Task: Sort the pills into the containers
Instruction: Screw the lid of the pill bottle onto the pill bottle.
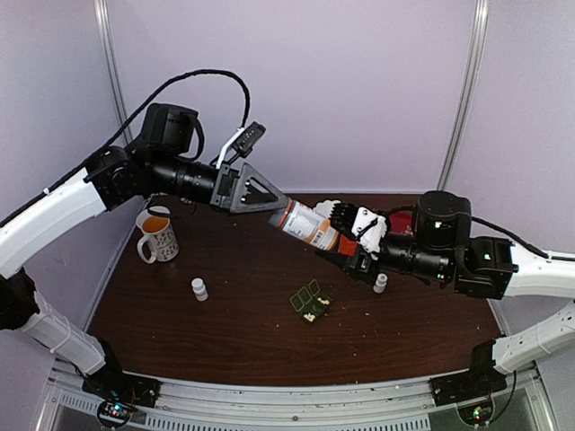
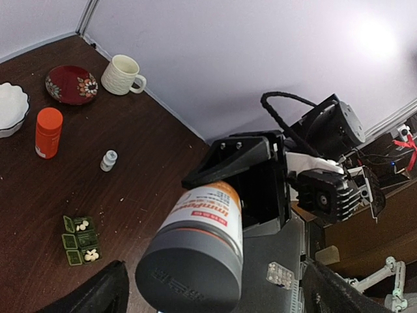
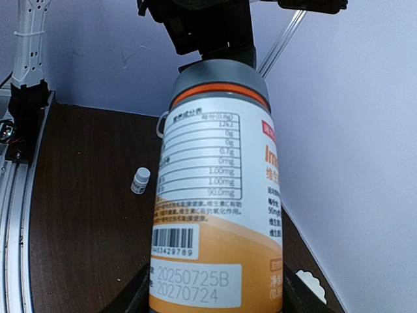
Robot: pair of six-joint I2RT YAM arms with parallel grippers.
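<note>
My right gripper (image 1: 349,237) is shut on a grey-capped, orange-and-white labelled bottle (image 1: 308,225) and holds it tilted above the table, cap toward the left arm. In the right wrist view the bottle (image 3: 218,195) fills the space between both fingers (image 3: 133,297). My left gripper (image 2: 215,297) is open, its jaws wide on either side of the grey cap (image 2: 192,267) without touching it. The dark-green pill box (image 1: 310,303) lies open on the table below. Whitish pills (image 2: 92,255) show in two of its containers (image 2: 80,240).
Two small white bottles (image 1: 199,288) (image 1: 380,283) stand either side of the pill box. A mug (image 1: 157,235) sits at the back left. The left wrist view also shows an orange bottle (image 2: 49,132), a red plate (image 2: 71,85) and a white bowl (image 2: 10,107).
</note>
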